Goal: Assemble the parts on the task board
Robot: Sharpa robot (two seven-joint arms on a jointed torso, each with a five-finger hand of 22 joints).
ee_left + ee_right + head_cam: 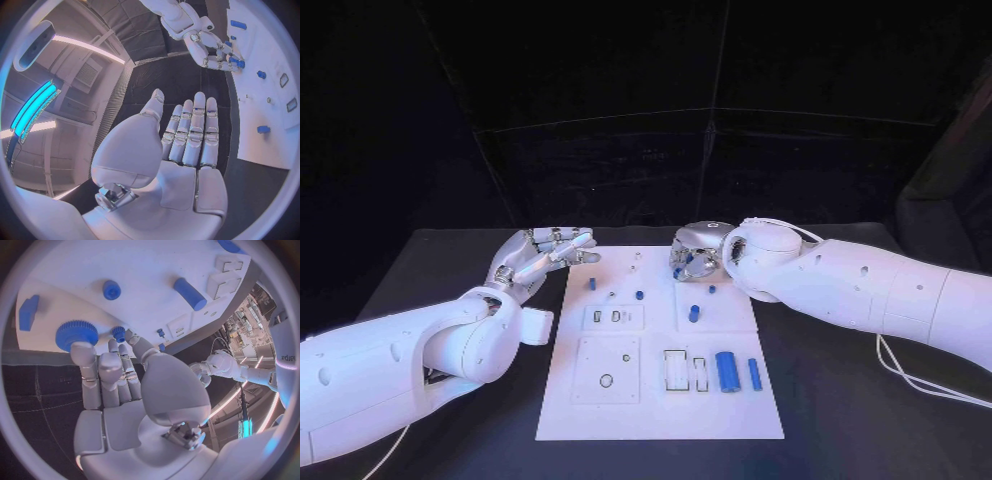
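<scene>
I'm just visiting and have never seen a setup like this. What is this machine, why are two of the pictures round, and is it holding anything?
It is a robot with two white arms, each ending in a silver robot hand. The square picture comes from a camera on its head, looking down at a black table. The two round ones come from fisheye cameras at the wrists, behind each hand, so straight edges look bent.

In the middle lies the white task board, with small blue parts on it, such as a blue cylinder and a thinner blue rod.

The left robot hand is open beside the board and holds nothing. The right robot hand reaches over the board's far edge, its fingertips touching a blue gear; whether it truly grips it, I cannot tell.
</scene>
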